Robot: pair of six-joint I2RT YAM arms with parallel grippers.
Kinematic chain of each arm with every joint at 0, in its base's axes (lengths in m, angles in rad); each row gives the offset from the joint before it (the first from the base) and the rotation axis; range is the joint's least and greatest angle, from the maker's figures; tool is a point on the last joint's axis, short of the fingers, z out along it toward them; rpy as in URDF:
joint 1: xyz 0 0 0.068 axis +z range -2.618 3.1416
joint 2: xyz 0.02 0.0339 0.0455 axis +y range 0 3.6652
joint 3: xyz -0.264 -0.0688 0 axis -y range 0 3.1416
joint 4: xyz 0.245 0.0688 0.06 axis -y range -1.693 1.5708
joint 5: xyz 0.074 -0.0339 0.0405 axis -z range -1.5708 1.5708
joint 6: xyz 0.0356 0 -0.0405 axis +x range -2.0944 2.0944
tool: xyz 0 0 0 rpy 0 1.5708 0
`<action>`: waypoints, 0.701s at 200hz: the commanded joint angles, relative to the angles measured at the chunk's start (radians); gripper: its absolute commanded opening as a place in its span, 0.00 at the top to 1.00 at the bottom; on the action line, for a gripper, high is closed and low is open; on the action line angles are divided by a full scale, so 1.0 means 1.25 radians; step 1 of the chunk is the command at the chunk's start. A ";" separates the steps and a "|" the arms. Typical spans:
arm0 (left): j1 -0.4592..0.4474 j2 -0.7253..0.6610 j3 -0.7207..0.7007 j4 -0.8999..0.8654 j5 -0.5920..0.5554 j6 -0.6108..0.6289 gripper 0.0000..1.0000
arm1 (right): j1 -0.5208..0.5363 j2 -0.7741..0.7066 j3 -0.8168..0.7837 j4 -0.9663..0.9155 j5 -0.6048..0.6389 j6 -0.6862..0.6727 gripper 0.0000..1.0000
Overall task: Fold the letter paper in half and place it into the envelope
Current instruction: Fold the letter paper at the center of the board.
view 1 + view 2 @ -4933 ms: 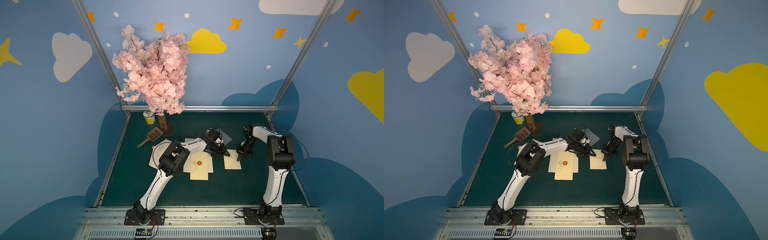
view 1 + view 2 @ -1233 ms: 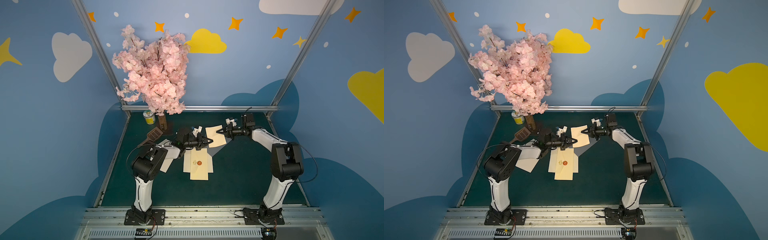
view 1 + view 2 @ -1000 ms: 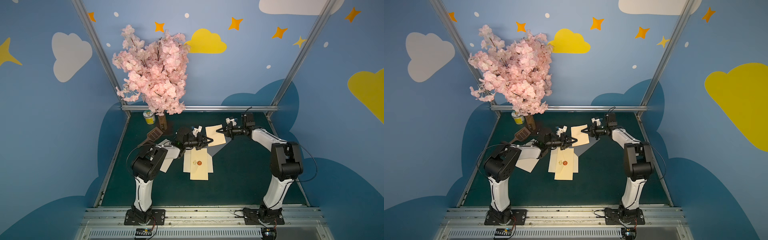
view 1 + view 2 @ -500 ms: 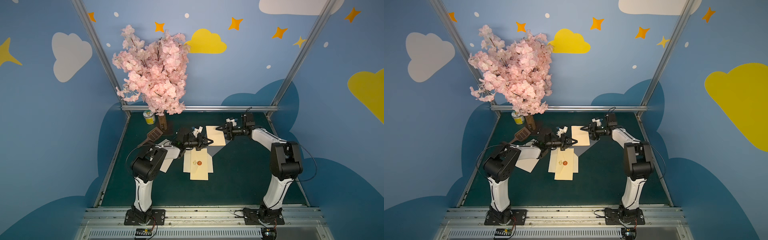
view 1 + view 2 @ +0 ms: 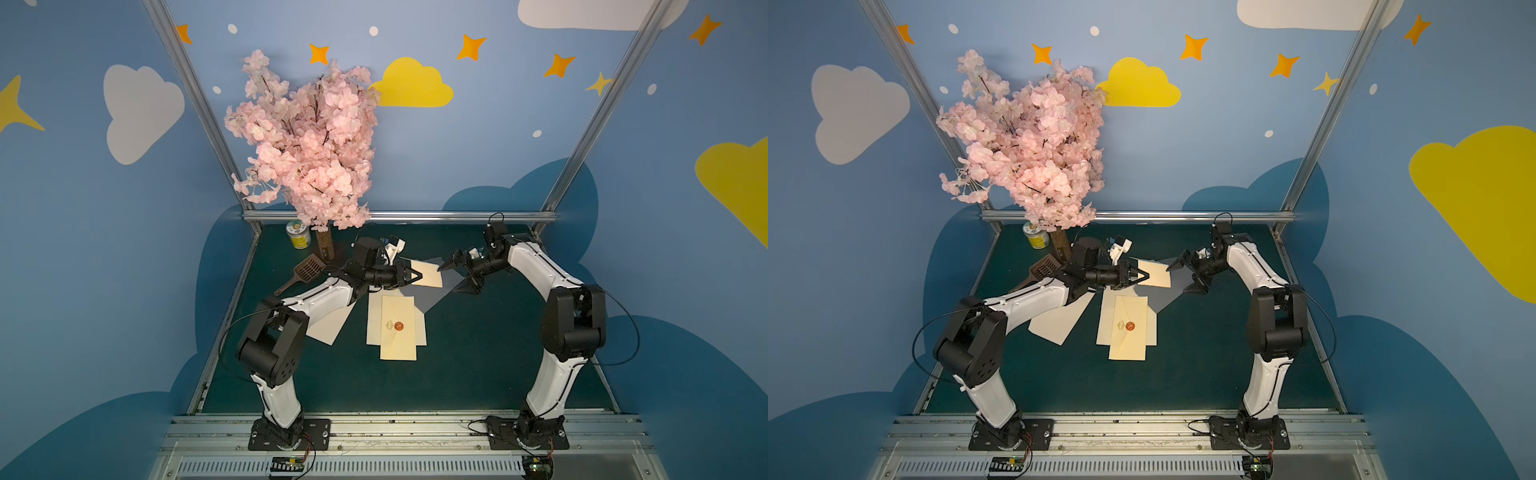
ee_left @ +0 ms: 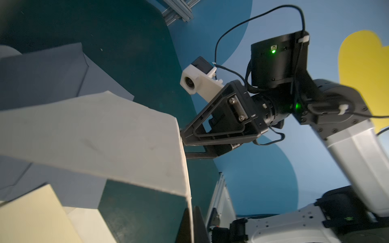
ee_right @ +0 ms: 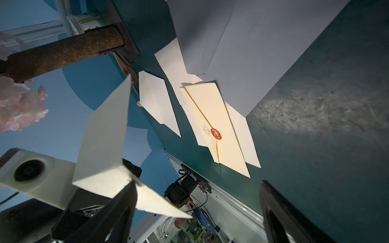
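Note:
The cream letter paper (image 5: 428, 272) (image 5: 1156, 273) hangs above the mat at the back, bent along a crease. My left gripper (image 5: 415, 275) (image 5: 1144, 276) is shut on its near-left edge; in the left wrist view the jaws (image 6: 192, 227) pinch the paper (image 6: 94, 134). My right gripper (image 5: 457, 276) (image 5: 1185, 276) stands open just right of the sheet, one finger (image 7: 117, 210) against the paper's corner (image 7: 105, 147), the other finger (image 7: 280, 216) far apart. The cream envelope (image 5: 397, 345) (image 5: 1128, 347) (image 7: 221, 117) with a red wax seal lies flat mid-mat.
A grey sheet (image 5: 436, 297) lies under the held paper, and white sheets (image 5: 328, 326) lie beside and under the envelope. The pink blossom tree (image 5: 307, 145), a yellow can (image 5: 298, 237) and a brown slotted scoop (image 5: 305, 272) stand at the back left.
My right gripper has opened and let go of the paper's right edge. The left gripper has closed on the left edge and now holds the sheet alone.

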 commanded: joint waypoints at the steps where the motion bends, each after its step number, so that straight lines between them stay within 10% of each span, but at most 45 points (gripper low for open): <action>1: -0.013 -0.034 0.024 -0.184 -0.106 0.182 0.97 | 0.001 -0.014 0.006 -0.062 -0.002 0.052 0.10; 140: -0.216 -0.093 0.019 -0.240 -0.479 0.433 0.97 | 0.047 -0.040 -0.076 0.205 -0.137 0.315 0.10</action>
